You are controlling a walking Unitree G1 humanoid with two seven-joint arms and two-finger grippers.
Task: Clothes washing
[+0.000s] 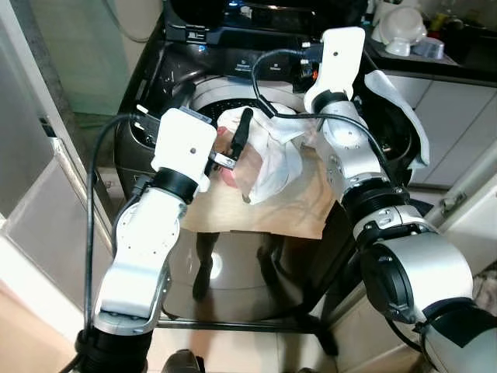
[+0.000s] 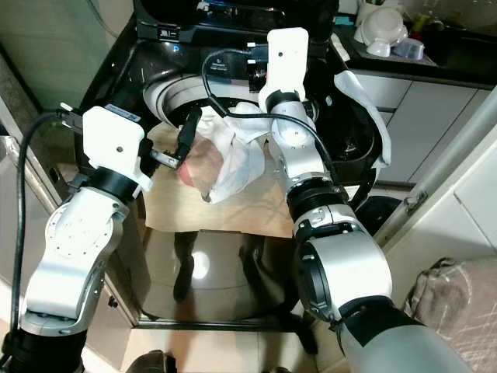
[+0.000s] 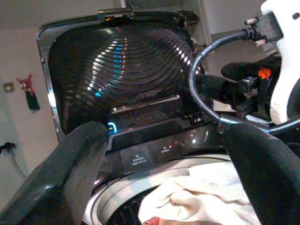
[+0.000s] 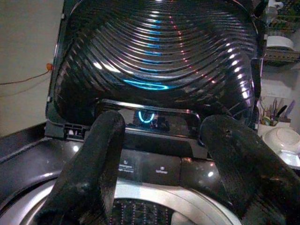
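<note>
Black washer panel (image 4: 150,168) (labels unreadable)

The washing machine (image 1: 233,256) stands with its ribbed lid (image 4: 154,51) raised upright at the back, so the drum mouth (image 2: 167,93) is reachable from above. A heap of white and tan clothes (image 1: 268,167) covers much of that mouth and drapes over the front edge. A black cable (image 1: 268,93) loops across above the clothes.
</note>
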